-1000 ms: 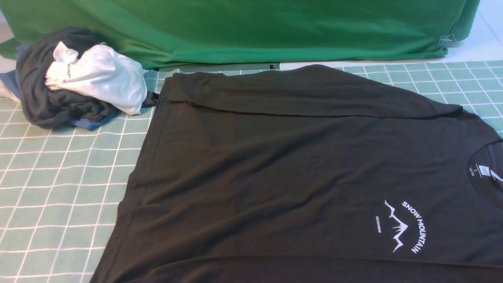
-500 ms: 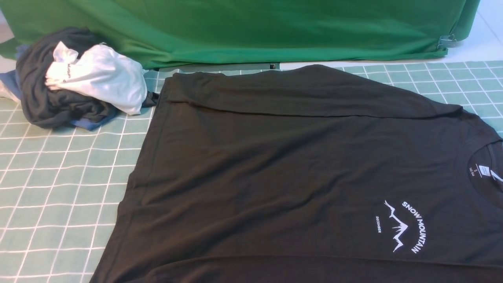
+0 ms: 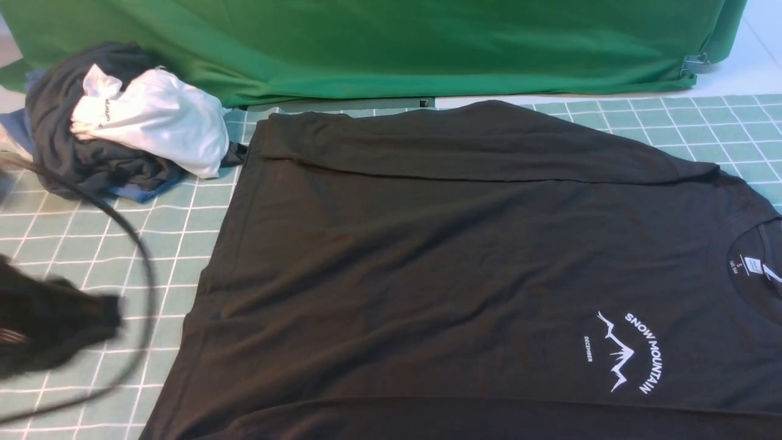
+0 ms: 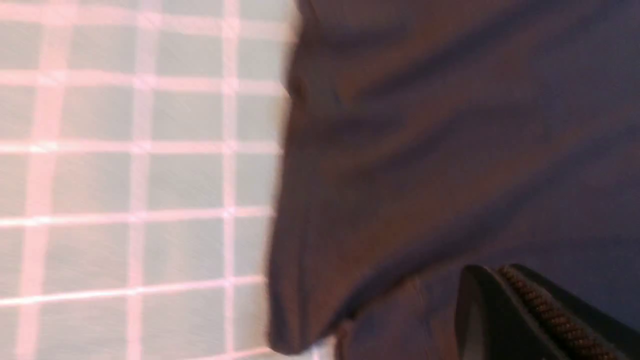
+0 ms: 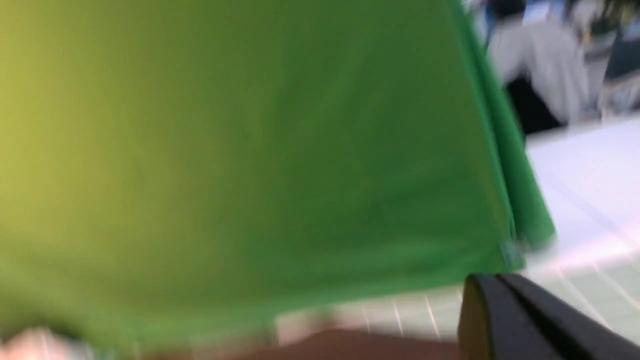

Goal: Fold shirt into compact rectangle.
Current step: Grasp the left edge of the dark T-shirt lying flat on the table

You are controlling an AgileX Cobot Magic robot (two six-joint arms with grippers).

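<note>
The left gripper point(image 4: 492, 276), clenched and empty, hung blurred near the left edge of the shirt point(image 3: 464, 263). The right gripper point(image 5: 492, 282), also clenched, faced the green cloth point(image 3: 391, 43). The shirt lay spread flat on the checked mat point(image 3: 91, 244), collar right.

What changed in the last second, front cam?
The robot's left arm swung into the front view from the left edge, blurred, trailing a black cable, towards the hem end of the large black cotton T-shirt. Nothing visibly gripped or released. The shirt and the pile of white and dark clothes lie as before.
</note>
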